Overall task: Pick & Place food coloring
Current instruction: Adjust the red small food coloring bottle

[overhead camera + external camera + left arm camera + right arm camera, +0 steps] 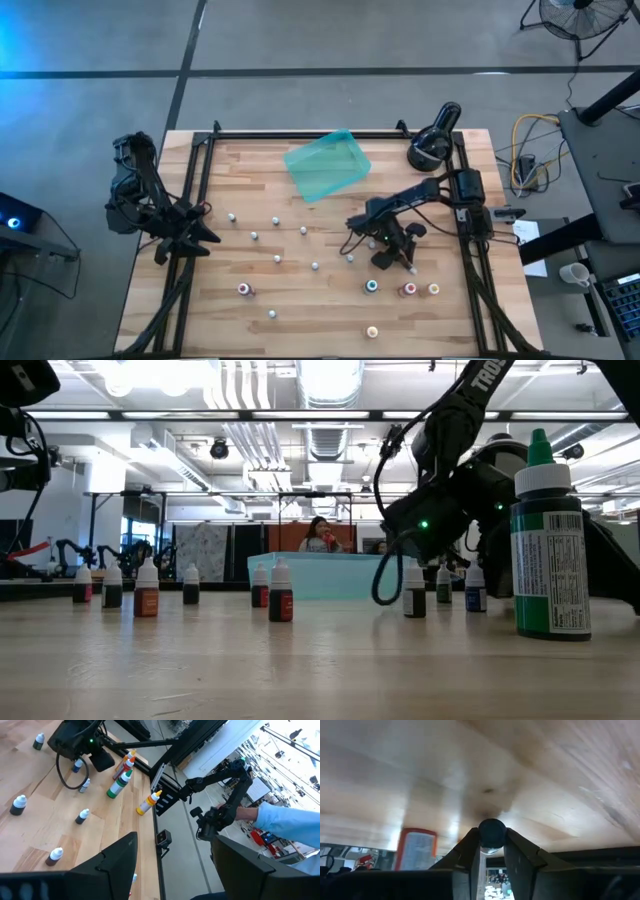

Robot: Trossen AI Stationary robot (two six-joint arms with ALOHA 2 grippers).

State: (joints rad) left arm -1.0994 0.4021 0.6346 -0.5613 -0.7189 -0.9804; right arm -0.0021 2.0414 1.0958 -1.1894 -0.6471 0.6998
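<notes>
Several tiny white-capped food coloring bottles (304,230) stand on their bases, scattered over the wooden table; a green one (548,540) stands close to the low camera. My right gripper (392,256) is low over the table's right middle, among the bottles, and is shut on one small dark bottle (491,833). A red-labelled bottle (417,848) stands just beyond it. My left gripper (175,870) waits open at the table's left edge (172,238), touching nothing. My right gripper pinches a small dark bottle between its two fingertips (470,845), on its rounded dark part (491,829). A pale translucent part shows between the fingers behind it. The fingers slant down toward the table. Whether the bottle stands on the wood or is lifted clear, I cannot tell.
A translucent teal tray (327,164) lies at the table's far middle. A black round lamp-like device (432,140) sits at the far right corner. Black rails run along the left, far and right edges. A person (322,534) sits in the room behind the table.
</notes>
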